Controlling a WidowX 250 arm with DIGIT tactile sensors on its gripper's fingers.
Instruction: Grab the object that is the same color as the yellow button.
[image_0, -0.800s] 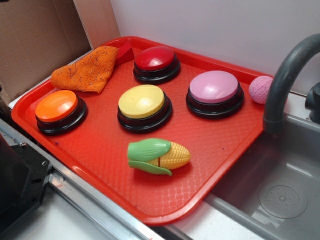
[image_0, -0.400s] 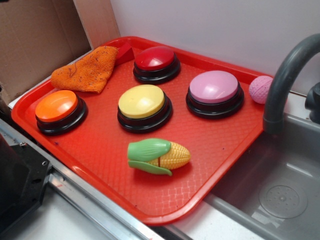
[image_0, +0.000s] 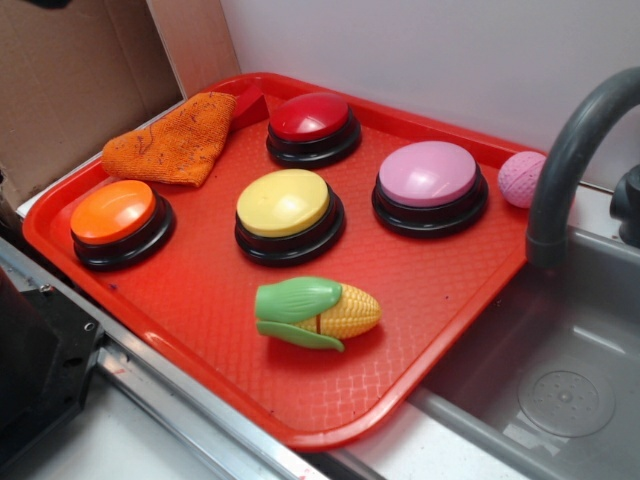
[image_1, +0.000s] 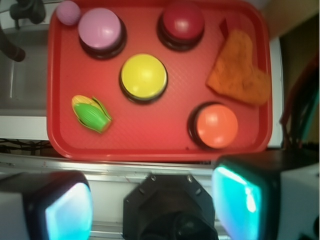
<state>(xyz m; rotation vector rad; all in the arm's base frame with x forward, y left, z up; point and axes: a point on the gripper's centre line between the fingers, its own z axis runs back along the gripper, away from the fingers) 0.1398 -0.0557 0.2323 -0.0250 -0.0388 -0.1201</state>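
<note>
The toy corn cob (image_0: 318, 311), yellow kernels with green husk leaves, lies on its side on the red tray (image_0: 440, 290), in front of the yellow button (image_0: 286, 214). From the wrist view the corn (image_1: 91, 113) sits at the tray's lower left and the yellow button (image_1: 144, 76) in the middle. My gripper (image_1: 152, 202) hangs high above the tray's near edge, open, with nothing between its fingers (image_1: 237, 195). It does not show in the exterior view.
On the tray also stand an orange button (image_0: 120, 221), a red button (image_0: 313, 127) and a pink button (image_0: 430, 184), with an orange cloth (image_0: 175, 142) at the back left. A pink ball (image_0: 521, 178) lies on the tray. A grey faucet (image_0: 570, 150) and sink (image_0: 560, 390) are at the right.
</note>
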